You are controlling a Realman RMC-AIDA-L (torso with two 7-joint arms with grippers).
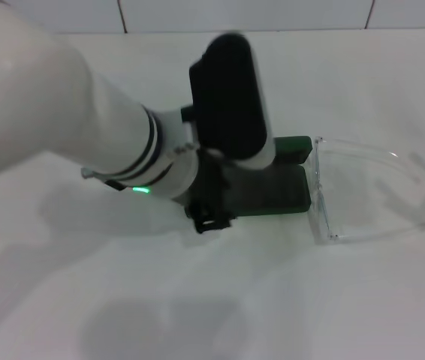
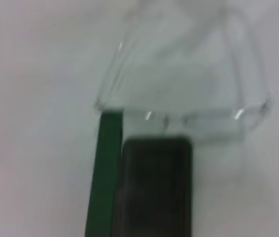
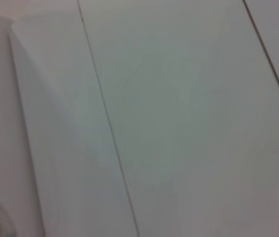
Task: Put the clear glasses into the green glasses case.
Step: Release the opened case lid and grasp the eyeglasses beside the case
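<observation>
The left arm (image 1: 62, 112) is a thick, glossy white tube ringed by dark bands at the wrist, with a small green light (image 1: 141, 190) glowing beneath. A rounded black housing (image 1: 227, 94) caps its end.

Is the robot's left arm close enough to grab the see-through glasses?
Probably yes. The left arm hangs over the green glasses case, and the clear glasses lie just past its far end on the table, with nothing between.

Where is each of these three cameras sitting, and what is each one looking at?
Head view: from the robot's head, down onto the white table; its left arm covers part of the green glasses case.
Left wrist view: on that arm, facing the case and the clear glasses; both also show in the head view.
Right wrist view: faces only white tiled wall; no body visible.
</observation>
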